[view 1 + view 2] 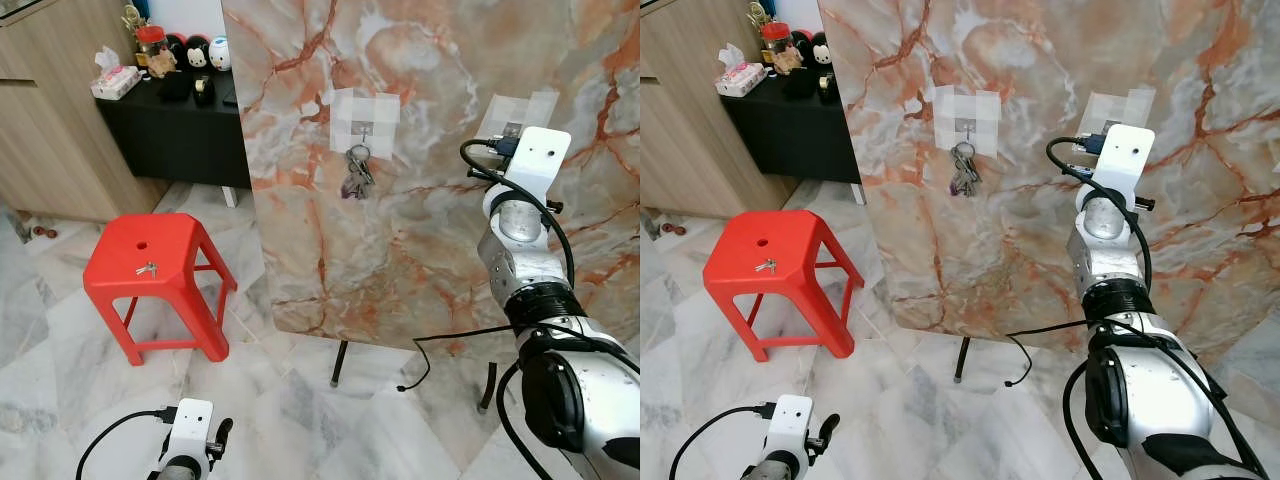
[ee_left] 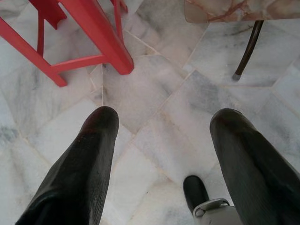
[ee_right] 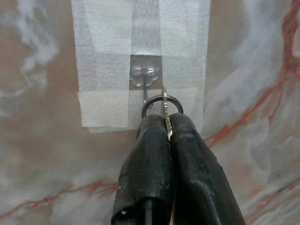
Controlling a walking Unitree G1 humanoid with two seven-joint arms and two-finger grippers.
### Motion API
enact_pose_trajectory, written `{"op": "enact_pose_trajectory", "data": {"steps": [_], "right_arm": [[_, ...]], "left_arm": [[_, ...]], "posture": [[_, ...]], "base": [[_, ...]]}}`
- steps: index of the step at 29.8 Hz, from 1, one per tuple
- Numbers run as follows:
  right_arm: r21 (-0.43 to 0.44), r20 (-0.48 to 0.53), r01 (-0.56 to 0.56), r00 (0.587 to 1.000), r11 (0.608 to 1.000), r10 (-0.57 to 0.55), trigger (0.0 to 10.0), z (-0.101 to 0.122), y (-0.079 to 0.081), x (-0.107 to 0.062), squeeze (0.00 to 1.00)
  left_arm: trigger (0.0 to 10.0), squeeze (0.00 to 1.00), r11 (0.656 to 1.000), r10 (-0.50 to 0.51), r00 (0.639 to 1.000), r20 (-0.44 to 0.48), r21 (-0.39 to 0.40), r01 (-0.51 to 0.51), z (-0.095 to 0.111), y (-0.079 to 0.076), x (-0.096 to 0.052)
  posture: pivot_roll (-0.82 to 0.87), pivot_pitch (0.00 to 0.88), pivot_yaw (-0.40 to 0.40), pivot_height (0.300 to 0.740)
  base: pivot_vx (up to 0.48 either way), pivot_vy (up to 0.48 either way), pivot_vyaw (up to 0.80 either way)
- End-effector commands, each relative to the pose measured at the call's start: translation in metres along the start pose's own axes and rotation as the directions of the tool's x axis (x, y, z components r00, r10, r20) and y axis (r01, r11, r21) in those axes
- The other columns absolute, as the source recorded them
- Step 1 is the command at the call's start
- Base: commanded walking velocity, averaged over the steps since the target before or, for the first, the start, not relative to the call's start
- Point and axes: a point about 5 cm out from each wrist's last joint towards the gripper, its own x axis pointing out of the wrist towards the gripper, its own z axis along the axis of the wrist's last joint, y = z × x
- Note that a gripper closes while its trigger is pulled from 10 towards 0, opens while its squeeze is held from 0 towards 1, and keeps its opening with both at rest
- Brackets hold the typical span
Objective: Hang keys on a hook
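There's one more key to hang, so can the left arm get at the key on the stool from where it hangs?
Probably yes: the left gripper hangs open well above the floor on the near side of the stool, and nothing covers the key on top.

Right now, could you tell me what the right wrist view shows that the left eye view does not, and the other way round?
The right wrist view shows the right gripper shut on a key ring, held at a clear taped hook.

The left eye view shows a bunch of keys hanging on another taped hook, a red stool with a small key on its seat, and the left gripper high over the floor.

Both show the orange-veined marble panel and white tape patches.
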Motion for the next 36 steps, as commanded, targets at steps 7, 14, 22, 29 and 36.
{"op": "enact_pose_trajectory", "data": {"steps": [7, 14, 22, 29, 36], "right_arm": [[-0.001, 0.011, -0.024, 1.0, 1.0, 0.024, 10.0, 0.011, 0.0023, 0.0037, 0.0], [-0.007, 0.008, -0.033, 0.999, 0.999, 0.033, 10.0, 0.0118, 0.0033, 0.0044, 0.0], [-0.012, 0.002, -0.04, 0.999, 0.999, 0.04, 10.0, 0.0119, 0.0042, 0.0048, 0.0], [-0.011, 0.001, -0.063, 0.998, 0.998, 0.063, 10.0, 0.0143, 0.0073, 0.0054, 0.0], [-0.018, 0.001, -0.091, 0.996, 0.996, 0.091, 10.0, 0.0159, 0.0103, 0.0054, 0.0]], "left_arm": [[10.0, 0.0, 1.0, -0.005, 1.0, -0.023, 0.026, 0.006, -0.0037, 0.0011, -0.001], [10.0, 0.0, 1.0, -0.005, 1.0, -0.022, 0.024, 0.005, -0.0037, 0.0008, -0.0011], [10.0, 0.0, 1.0, -0.003, 1.0, -0.021, 0.021, 0.004, -0.0039, 0.0007, -0.0013], [10.0, 0.0, 1.0, -0.004, 1.0, -0.02, 0.022, 0.004, -0.0039, 0.0008, -0.0013], [10.0, 0.0, 1.0, -0.002, 1.0, -0.02, 0.021, 0.003, -0.0039, 0.001, -0.0013]], "posture": [[0.02, 0.055, -0.011, 0.74], [0.02, 0.056, -0.012, 0.74], [0.02, 0.056, -0.012, 0.74], [0.02, 0.061, -0.013, 0.74], [0.02, 0.062, -0.012, 0.74]], "base": [[0.0, 0.0, 0.0], [0.0, 0.0, 0.0], [0.0, 0.0, 0.0], [0.0, 0.0, 0.0], [0.0, 0.0, 0.0]]}}
